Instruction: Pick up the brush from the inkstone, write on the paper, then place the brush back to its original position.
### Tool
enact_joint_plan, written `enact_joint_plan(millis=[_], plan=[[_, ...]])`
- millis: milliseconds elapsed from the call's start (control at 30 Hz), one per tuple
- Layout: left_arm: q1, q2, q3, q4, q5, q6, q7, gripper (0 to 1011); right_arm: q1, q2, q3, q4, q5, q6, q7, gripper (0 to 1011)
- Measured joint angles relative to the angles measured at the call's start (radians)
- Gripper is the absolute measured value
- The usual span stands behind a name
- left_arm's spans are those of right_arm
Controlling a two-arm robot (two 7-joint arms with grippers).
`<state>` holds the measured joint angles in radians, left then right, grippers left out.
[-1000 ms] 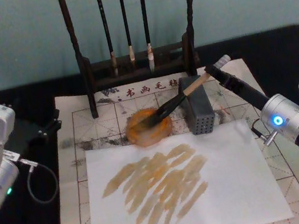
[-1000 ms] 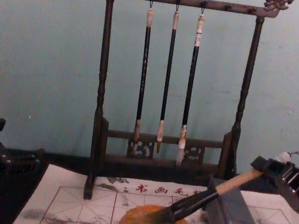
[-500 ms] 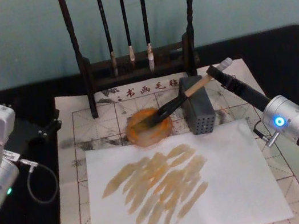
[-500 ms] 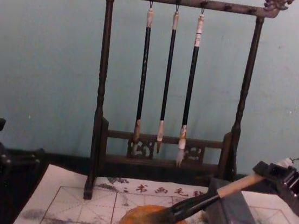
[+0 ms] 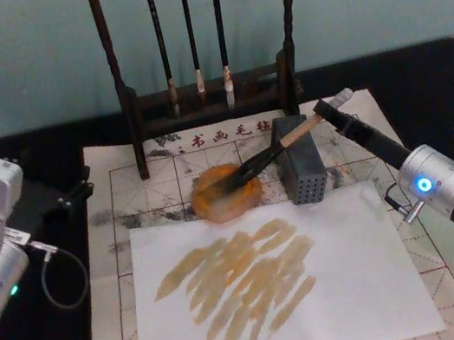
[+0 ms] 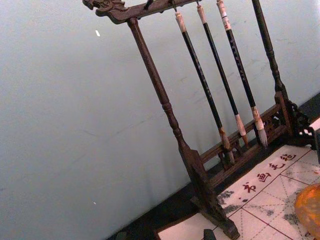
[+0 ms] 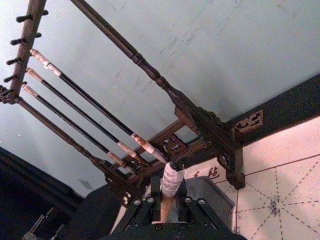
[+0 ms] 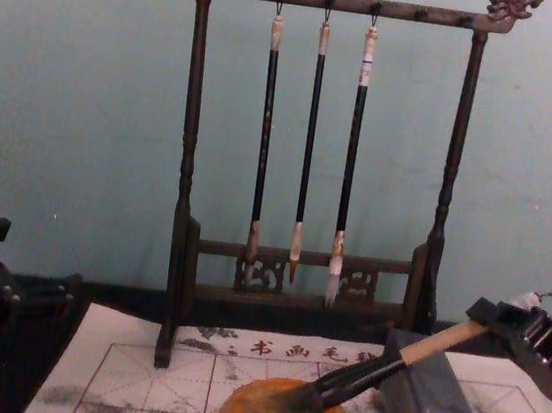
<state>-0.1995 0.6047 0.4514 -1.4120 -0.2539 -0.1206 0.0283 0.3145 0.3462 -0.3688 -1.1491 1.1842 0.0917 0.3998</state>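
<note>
- Since a second ago: brush point(image 5: 264, 157) handle has sunk a little onto the block point(image 5: 302, 170). Almost nothing has shifted in the last half second.
- Bench point(image 5: 420, 65): dark top, carrying everything listed.
- Paper point(image 5: 114, 177): gridded sheet with red characters, lying flat in front of the rack. A plain white sheet point(image 5: 362, 287) on top of it bears ochre strokes point(image 5: 243, 286), so writing looks done. Head view gives this layout.
- Rack point(image 8: 188, 155): stands at the back, with three thin brushes point(image 8: 309, 140) hanging clear of the work.
- Left claw point(image 5: 73, 195): parked at the paper's left edge; fully open.
- Right claw point(image 5: 332, 107): at the handle's far end. Right wrist view gives the grip closest: narrow, with the brush's white-wrapped tip point(image 7: 171, 182) held between the fingers.
- Block: grey and perforated, just right of the dish, propping the handle.
- Inkstone point(image 5: 216, 207): orange dish at the paper's top middle.
- Brush, placement: bristles in the dish, handle slanting up over the block, likely so the wet tip stays off the paper. Chest view shows that slope; head view flattens it. Release looks like the remaining step.
</note>
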Motion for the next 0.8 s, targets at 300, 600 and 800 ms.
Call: enact_joint_plan(millis=[300, 600, 800], plan=[[0.000, 0.000, 0.000, 0.000, 0.000, 0.000, 0.000, 1001, 0.000, 0.000, 0.000, 0.000, -0.001, 0.000, 0.000, 189], [0.000, 0.000, 0.000, 0.000, 0.000, 0.000, 0.000, 1001, 0.000, 0.000, 0.000, 0.000, -0.002, 0.002, -0.001, 334], [0.000, 0.000, 0.000, 0.000, 0.000, 0.000, 0.000, 1001, 0.000, 0.000, 0.000, 0.000, -0.002, 0.001, 0.000, 530]])
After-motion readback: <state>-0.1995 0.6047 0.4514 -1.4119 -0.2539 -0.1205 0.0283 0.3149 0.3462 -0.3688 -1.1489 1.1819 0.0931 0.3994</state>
